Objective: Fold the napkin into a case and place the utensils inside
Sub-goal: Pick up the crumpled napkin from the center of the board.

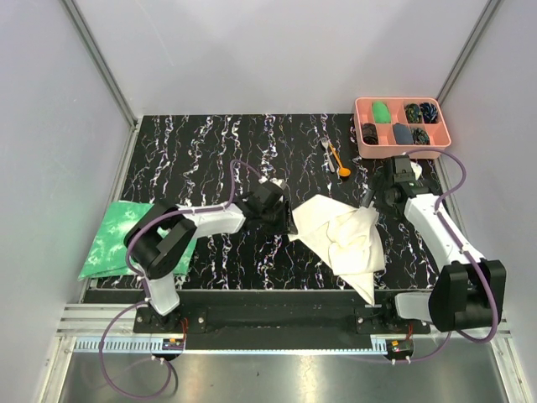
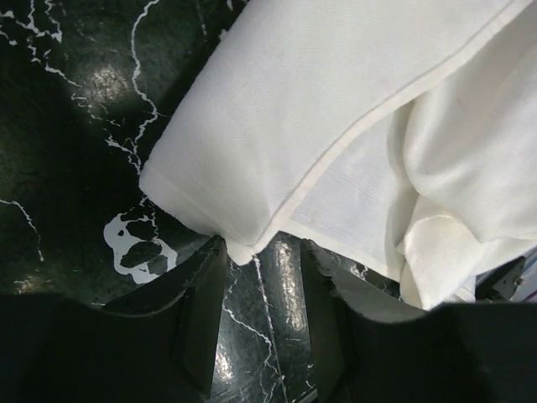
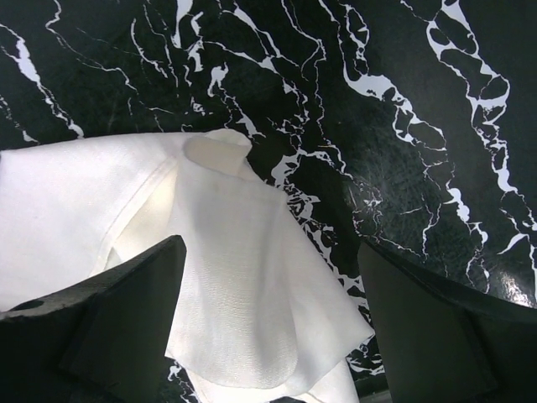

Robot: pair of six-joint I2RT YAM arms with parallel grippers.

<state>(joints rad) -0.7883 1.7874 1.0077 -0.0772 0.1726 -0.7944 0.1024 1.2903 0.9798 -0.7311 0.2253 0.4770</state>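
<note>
Top external view: the napkin [image 1: 340, 239] lies rumpled on the right half of the dark marbled surface [image 1: 210, 143], one arm at each side of it. It is not yet a case: layers overlap loosely and one point trails toward the near edge. The fork [image 1: 325, 147] and spoon [image 1: 340, 164] lie together farther back, well apart from the cloth and near the pink tray [image 1: 403, 126]. A green cloth [image 1: 117, 239] lies at the far left.

Left wrist view: the left claw [image 2: 262, 285] stands partly released. Its jaws are apart, and a hemmed corner of the napkin sits at their mouth, touching one fingertip [image 2: 210, 260] but not pinched.

Right wrist view: the right claw [image 3: 277, 336] is fully released, jaws wide, holding nothing. A folded flap of the napkin lies beneath and between them.

Handling: judged thin, light and limp. The cloth will sag from any single hold and carries no shape of its own. It may slide on the glossy surface rather than crease. Take hold at a hemmed corner or edge, where the doubled seam gives the jaws more to bite. Grip a single layer only, or the fold will drag the layers beneath it.
</note>
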